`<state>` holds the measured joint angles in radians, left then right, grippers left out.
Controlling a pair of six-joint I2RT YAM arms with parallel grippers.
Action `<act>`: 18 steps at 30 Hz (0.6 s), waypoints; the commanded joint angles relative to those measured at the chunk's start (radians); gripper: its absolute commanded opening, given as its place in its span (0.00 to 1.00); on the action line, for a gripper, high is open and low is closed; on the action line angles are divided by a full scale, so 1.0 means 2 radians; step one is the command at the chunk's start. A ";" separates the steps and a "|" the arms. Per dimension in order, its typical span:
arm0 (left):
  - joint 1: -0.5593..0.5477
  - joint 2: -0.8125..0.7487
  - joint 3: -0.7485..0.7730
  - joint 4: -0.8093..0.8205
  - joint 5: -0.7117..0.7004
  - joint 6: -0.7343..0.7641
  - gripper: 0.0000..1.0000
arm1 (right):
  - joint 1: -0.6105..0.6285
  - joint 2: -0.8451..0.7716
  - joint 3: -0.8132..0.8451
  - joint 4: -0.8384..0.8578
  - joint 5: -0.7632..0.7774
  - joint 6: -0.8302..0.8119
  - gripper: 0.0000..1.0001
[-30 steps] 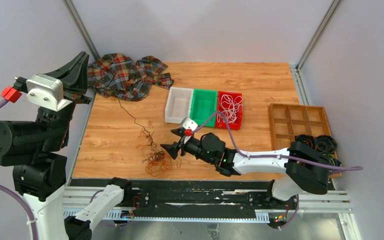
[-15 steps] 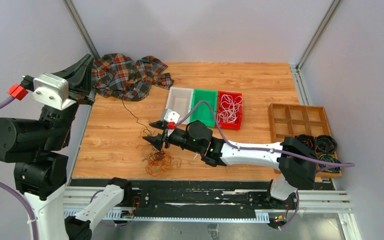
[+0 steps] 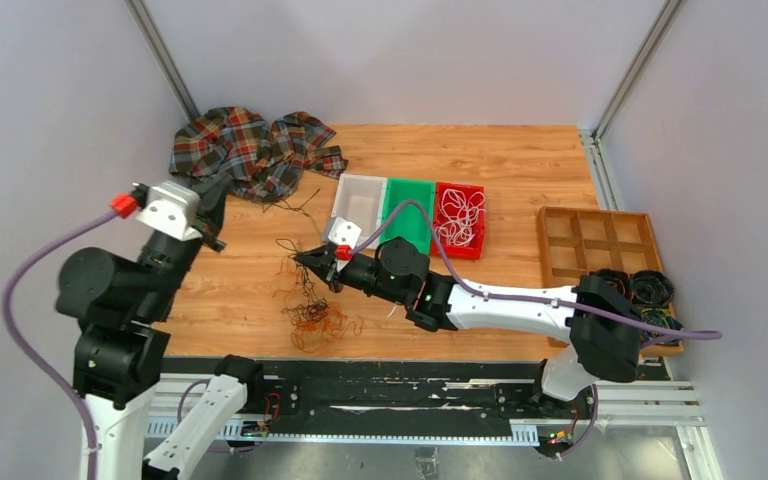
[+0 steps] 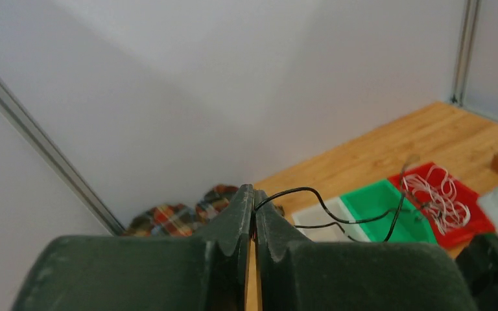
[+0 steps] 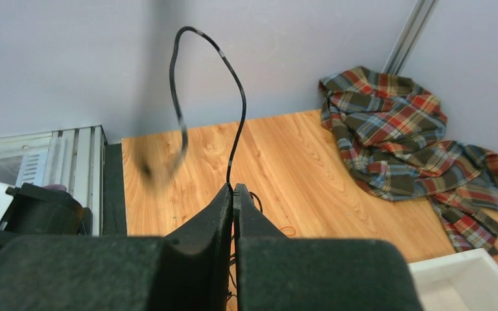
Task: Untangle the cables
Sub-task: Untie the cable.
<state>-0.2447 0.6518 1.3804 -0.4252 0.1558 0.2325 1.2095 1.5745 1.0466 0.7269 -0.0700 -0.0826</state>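
Note:
A tangle of thin orange-brown and black cables (image 3: 310,318) lies on the wooden table near its front edge. My right gripper (image 3: 305,258) hovers well above the tangle, shut on a black cable (image 5: 235,129) that loops up from its tips (image 5: 233,188). My left gripper (image 3: 212,198) is at the table's left side by the plaid cloth. Its jaws (image 4: 254,206) are pressed together on the black cable (image 4: 324,208), which curves away to the right. White cables (image 3: 458,213) lie in the red bin.
A plaid cloth (image 3: 250,150) is heaped at the back left. White (image 3: 345,222), green (image 3: 407,232) and red (image 3: 476,245) bins stand side by side mid-table. At the right are a wooden compartment tray (image 3: 590,240) and dark rolled coils (image 3: 640,290).
My right gripper has reached left over the tangle and shut on the black cable. My left arm has come down and in towards the table, and the cable between the grippers has slackened.

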 commanded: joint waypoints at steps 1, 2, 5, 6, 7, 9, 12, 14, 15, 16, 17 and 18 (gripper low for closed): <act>-0.001 -0.043 -0.093 -0.051 0.011 -0.033 0.11 | -0.006 -0.032 0.003 0.002 0.020 -0.021 0.00; -0.001 -0.051 -0.110 -0.062 0.030 -0.037 0.16 | -0.006 -0.033 0.003 -0.001 0.023 -0.022 0.01; -0.001 -0.062 -0.147 -0.094 0.098 -0.045 0.27 | -0.006 -0.038 0.005 -0.020 0.023 -0.028 0.00; -0.001 -0.064 -0.156 -0.103 0.124 -0.042 0.30 | -0.006 -0.041 0.005 -0.025 0.023 -0.028 0.01; -0.001 -0.064 -0.162 -0.113 0.154 -0.033 0.33 | -0.006 -0.042 0.004 -0.027 0.022 -0.028 0.01; -0.001 -0.061 -0.168 -0.136 0.208 -0.012 0.41 | -0.006 -0.045 0.003 -0.032 0.017 -0.026 0.01; -0.001 -0.053 -0.171 -0.165 0.254 0.011 0.54 | -0.006 -0.041 0.010 -0.048 0.006 -0.024 0.01; 0.000 -0.050 -0.174 -0.176 0.268 0.032 0.63 | -0.006 -0.039 0.013 -0.056 -0.001 -0.022 0.01; -0.001 -0.049 -0.174 -0.180 0.271 0.040 0.67 | -0.006 -0.039 0.013 -0.059 -0.005 -0.021 0.01; -0.001 -0.048 -0.174 -0.185 0.274 0.049 0.69 | -0.006 -0.039 0.013 -0.060 -0.009 -0.019 0.01; -0.001 -0.045 -0.172 -0.189 0.280 0.056 0.71 | -0.006 -0.039 0.012 -0.059 -0.011 -0.017 0.01; -0.001 -0.041 -0.169 -0.193 0.284 0.061 0.72 | -0.006 -0.039 0.011 -0.060 -0.013 -0.015 0.01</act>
<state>-0.2447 0.5503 1.0355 -0.7597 0.6209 0.2787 1.2076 1.5146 1.0466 0.6163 -0.0616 -0.1177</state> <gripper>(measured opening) 0.698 0.010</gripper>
